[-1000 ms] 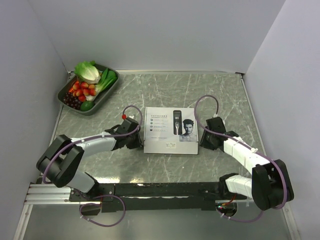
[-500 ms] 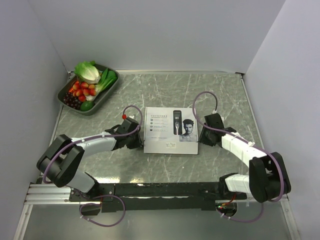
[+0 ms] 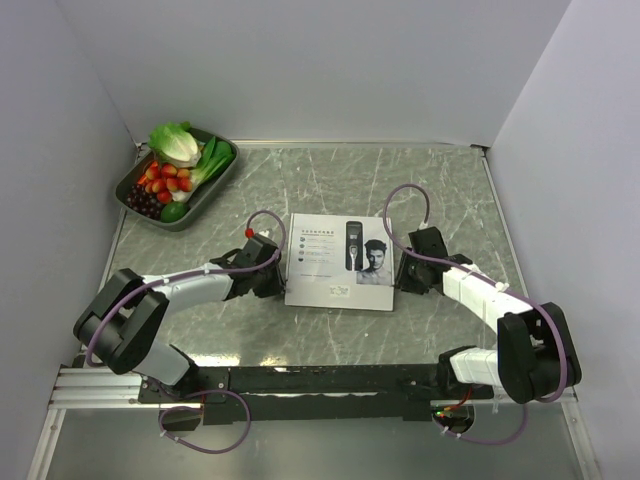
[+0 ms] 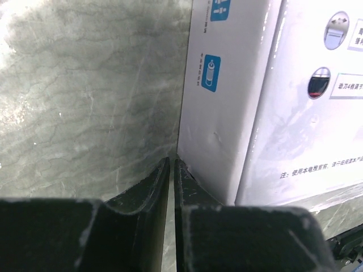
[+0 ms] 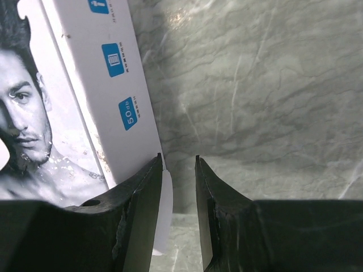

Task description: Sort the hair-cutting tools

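Box (image 3: 340, 262) lies between nearly closed left hand (image 4: 171, 167) and partly open right hand (image 5: 178, 161).

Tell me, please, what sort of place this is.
Probably a robotics lab test cell: white walls enclose a marble-patterned table, two arms are bolted to a rail at its near edge, and the props are a box and a tray of produce.

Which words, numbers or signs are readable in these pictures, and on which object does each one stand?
"50", then tiny unclear letters: on a blue square on the side of the white box.
Chinese print on the box top, left wrist view: too blurred to quote.
Fine print on the box top, top view: too small to read.
Nothing else carries text.
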Available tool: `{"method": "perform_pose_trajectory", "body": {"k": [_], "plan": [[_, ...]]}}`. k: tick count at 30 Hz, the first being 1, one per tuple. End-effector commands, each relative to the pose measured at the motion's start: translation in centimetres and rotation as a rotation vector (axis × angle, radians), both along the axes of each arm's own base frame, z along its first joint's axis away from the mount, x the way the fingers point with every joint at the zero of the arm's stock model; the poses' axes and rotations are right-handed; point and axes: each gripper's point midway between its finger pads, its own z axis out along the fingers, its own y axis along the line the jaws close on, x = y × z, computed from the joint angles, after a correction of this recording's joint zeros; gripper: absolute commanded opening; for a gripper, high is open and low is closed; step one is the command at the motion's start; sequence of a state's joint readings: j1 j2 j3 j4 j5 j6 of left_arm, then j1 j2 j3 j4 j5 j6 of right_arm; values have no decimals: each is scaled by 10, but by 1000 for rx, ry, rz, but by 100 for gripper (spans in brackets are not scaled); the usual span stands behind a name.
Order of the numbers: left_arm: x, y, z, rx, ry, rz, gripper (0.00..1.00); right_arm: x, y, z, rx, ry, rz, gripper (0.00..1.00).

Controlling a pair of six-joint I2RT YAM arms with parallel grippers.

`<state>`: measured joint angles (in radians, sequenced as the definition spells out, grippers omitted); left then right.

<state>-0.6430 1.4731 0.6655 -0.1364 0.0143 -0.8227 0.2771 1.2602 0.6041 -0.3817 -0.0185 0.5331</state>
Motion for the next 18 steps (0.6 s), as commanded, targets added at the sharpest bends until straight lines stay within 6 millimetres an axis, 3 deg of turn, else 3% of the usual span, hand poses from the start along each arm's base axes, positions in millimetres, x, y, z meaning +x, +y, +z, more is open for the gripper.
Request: {"method": "perform_pose_trajectory", "body": {"k": [1,18], "plan": [[12,-17,17,-54,-47,-42,14,-5,16,8,60,31,72,38],[16,-23,31,-75,-71,-61,14,-27,39,0,177,178,174,38]]}}
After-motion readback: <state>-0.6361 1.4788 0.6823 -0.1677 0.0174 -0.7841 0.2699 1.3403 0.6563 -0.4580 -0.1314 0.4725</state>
